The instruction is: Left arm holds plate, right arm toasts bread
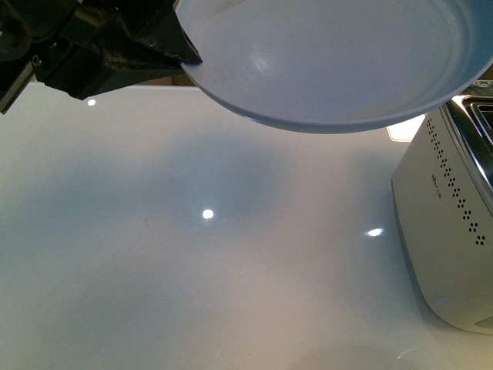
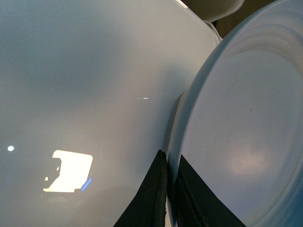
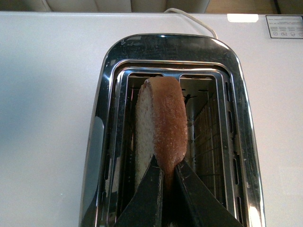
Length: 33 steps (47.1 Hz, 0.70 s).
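— Fingers of the left gripper (image 2: 171, 157)?
— Clamped on the rim of the plate (image 2: 236, 142): one black finger on the underside, the other on the inner face. The rim sits right between the tips.
— Plate's position, front view?
— High, 12 to 1 o'clock, clear above the white tabletop (image 1: 192, 277) and tilted. The grip is at about 9 o'clock on its rim.
— Fingers of the right gripper (image 3: 166, 163)?
— Pinching the bread slice (image 3: 163, 113) at its brown crust edge, one finger on each face. The slice stands upright on edge. Its lower part is inside one slot of the chrome-topped toaster (image 3: 170, 47), and its crust edge is above the slot's rim. The second slot beside it shows wire grille.
— Toaster, front view?
— 3 to 4 o'clock, white perforated side, standing on the tabletop. The plate's edge overlaps its top corner there. A white cord (image 3: 189, 19) runs off behind it.
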Motion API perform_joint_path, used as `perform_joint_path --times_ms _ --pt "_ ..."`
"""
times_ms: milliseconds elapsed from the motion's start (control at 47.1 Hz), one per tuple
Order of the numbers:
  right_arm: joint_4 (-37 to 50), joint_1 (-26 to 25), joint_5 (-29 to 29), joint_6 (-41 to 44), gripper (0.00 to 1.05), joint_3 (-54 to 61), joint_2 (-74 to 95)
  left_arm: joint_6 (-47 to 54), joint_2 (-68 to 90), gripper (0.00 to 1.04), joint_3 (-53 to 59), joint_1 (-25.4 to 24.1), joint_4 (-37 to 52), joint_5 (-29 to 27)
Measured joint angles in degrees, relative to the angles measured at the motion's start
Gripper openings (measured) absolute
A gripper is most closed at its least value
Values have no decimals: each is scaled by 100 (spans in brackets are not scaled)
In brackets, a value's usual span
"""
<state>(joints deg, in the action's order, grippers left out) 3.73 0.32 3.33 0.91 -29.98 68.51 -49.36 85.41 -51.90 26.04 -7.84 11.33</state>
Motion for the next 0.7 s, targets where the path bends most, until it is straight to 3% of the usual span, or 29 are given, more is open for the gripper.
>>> perform_joint_path --times_ms 424,573,700 --pt "748 184 160 -24 4 304 686 0 0 3 0 0 0 0" --pt "789 188 155 -24 31 424 675 0 0 3 0 0 0 0" --pt "732 166 127 -17 45 518 579 0 0 3 0 0 0 0"
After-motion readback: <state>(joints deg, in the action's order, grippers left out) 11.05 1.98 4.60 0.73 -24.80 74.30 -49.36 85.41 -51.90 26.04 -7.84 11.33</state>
